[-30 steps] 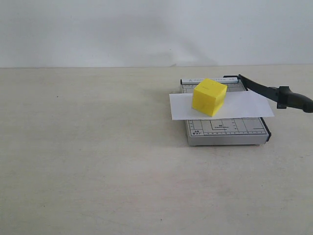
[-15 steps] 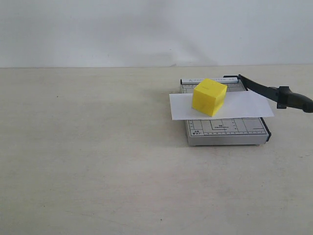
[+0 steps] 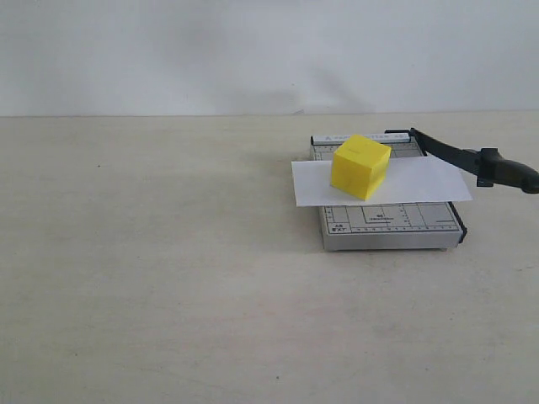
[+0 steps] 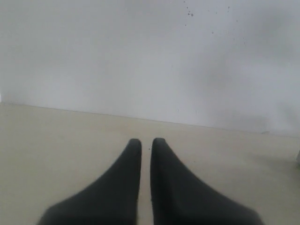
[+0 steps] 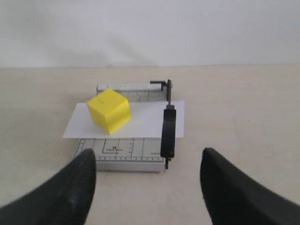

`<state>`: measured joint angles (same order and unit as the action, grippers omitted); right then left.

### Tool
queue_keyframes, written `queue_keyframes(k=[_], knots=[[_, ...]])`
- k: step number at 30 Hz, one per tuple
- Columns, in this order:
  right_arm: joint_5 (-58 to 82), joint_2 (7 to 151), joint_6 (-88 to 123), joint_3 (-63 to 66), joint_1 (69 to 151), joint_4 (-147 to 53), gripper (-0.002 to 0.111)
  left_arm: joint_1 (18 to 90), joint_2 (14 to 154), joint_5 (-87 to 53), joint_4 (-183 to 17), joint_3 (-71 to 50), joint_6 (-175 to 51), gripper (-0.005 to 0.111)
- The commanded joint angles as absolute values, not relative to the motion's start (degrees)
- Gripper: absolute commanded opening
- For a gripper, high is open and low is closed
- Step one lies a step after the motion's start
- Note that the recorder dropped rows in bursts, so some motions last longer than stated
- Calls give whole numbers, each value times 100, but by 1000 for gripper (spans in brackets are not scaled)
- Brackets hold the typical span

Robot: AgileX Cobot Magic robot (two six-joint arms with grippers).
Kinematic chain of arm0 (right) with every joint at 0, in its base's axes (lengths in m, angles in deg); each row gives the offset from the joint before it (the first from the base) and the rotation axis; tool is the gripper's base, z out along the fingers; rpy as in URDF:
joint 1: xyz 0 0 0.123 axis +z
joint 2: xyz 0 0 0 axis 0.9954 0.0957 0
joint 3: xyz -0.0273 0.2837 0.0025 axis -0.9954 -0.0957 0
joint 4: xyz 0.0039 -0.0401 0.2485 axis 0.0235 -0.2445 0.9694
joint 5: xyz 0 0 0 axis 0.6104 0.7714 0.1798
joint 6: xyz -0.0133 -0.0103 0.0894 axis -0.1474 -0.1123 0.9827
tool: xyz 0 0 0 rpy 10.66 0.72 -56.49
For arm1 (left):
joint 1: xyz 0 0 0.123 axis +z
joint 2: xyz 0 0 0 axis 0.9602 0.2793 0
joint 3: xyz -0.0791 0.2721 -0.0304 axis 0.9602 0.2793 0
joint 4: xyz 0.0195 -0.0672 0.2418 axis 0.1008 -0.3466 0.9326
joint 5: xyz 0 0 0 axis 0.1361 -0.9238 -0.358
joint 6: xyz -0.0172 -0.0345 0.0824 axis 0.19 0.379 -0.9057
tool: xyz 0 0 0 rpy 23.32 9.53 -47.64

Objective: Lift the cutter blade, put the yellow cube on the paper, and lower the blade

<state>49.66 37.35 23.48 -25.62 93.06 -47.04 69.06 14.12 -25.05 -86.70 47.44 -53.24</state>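
The yellow cube [image 3: 360,167] rests on the white paper [image 3: 421,183], which lies across the grey trimmer base [image 3: 387,220]. The black cutter blade [image 3: 459,156] stands lifted off the base and slants out past its right side. In the right wrist view the cube [image 5: 108,111], paper [image 5: 145,119] and blade handle [image 5: 168,131] lie ahead of my open right gripper [image 5: 148,152], which is apart from them and holds nothing. My left gripper [image 4: 146,140] is shut on nothing, over bare table. Neither gripper shows in the exterior view.
A white wall [image 3: 253,50] runs behind the beige table [image 3: 152,252]. The trimmer sits right of the middle of the table.
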Motion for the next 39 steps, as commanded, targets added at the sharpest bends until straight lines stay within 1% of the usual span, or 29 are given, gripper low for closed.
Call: queue_keyframes(k=[1, 3, 4, 7, 10, 19, 37, 39], knots=[[6431, 5399, 2271, -1199, 9309, -4898, 64, 6917, 1391, -2599, -8624, 4767, -5374, 5], [6956, 6388, 2041, -458, 9309, -4871, 64, 6917, 1391, -3223, -8613, 4767, -5374, 5], [7252, 6968, 1944, -23, 9309, -4871, 64, 6917, 1391, -4008, -8504, 4767, -5431, 5], [7753, 7798, 1796, 521, 9309, -4817, 64, 6917, 1391, -3696, -8483, 4994, -5537, 5], [7868, 8251, 1796, 738, 9309, -4765, 64, 6917, 1391, -3707, -8456, 4994, -5537, 5], [7835, 8978, 1796, 804, 9309, -4941, 64, 6917, 1391, -3707, -8457, 4994, -5912, 5], [7455, 9751, 1627, 791, 9309, -5063, 64, 6917, 1391, -3707, -8457, 4994, -5926, 5], [7455, 9833, 1615, 791, 9309, -5063, 62, 6917, 1391, -3707, -8457, 4994, -5926, 5]])
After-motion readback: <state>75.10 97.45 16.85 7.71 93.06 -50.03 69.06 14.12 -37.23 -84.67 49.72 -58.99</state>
